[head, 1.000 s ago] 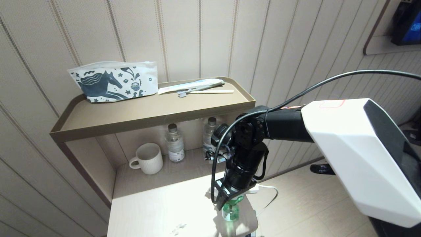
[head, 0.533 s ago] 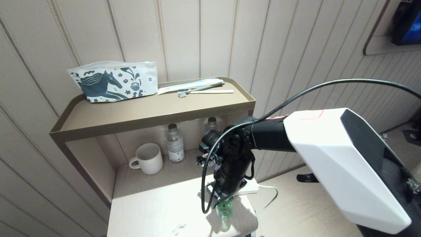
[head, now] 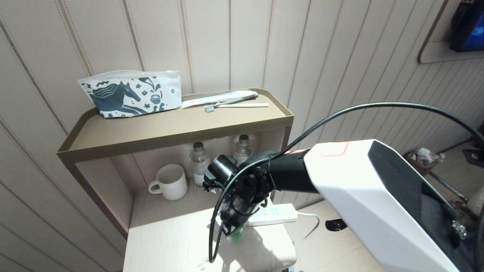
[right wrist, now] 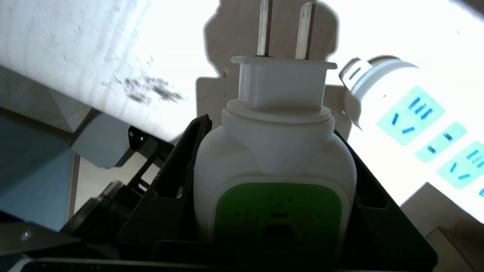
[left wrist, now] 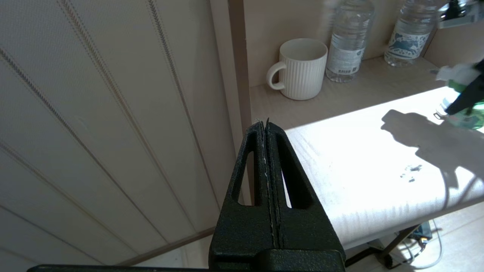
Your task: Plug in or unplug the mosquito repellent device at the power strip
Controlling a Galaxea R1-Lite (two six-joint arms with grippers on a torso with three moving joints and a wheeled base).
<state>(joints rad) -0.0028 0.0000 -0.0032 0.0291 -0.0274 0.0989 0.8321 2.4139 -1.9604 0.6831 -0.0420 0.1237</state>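
Note:
My right gripper [right wrist: 274, 124] is shut on the white-and-green head of the mosquito repellent device [right wrist: 278, 158], one black finger on each side. Its two flat metal prongs stick out free in the air, in no socket. The white power strip [right wrist: 412, 121] with light-blue socket faces lies beside the prongs on the sunlit tabletop. From the head camera the device [head: 235, 235] shows only as a bit of green under the black wrist, just left of the strip [head: 274, 214]. My left gripper [left wrist: 264, 124] hangs shut and empty off the table's left edge.
A ribbed white mug [head: 170, 182] and two clear water bottles [head: 200, 160] stand at the back under the shelf [head: 177, 132]. The shelf carries a horse-print pouch [head: 130, 93] and a toothbrush [head: 227, 102]. The strip's white cord [head: 312, 223] drops off the table's right edge.
My right arm has swung left and slightly back across the table with the device in its grip, and the wrist has rolled. The power strip, half hidden before, now shows to its right.

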